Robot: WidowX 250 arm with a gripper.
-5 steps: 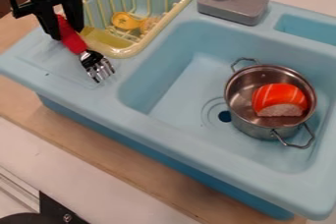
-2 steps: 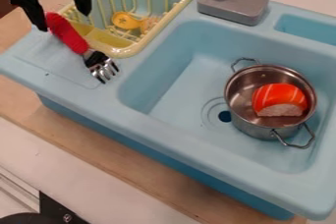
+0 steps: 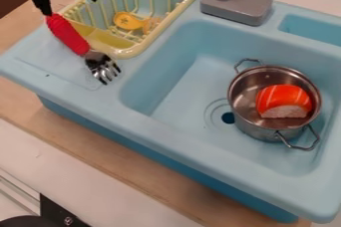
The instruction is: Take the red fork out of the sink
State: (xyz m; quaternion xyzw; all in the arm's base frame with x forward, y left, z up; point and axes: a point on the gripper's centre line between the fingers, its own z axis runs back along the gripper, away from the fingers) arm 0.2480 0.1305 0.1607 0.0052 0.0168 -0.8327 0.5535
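In the camera view, we see the black gripper (image 3: pixel 71 7) at the upper left, above the flat ledge of the blue sink (image 3: pixel 156 134). Its fingers stand wide apart and hold nothing. The red fork (image 3: pixel 67 35) lies on this ledge, outside the basin, with its metal tines towards the basin. The end of its red handle is near one fingertip; if they touch, we cannot tell. Just beside the fork we see the yellow rack (image 3: pixel 135 52). In the basin there is the metal pot (image 3: pixel 259 130), which holds an orange toy food (image 3: pixel 281 97).
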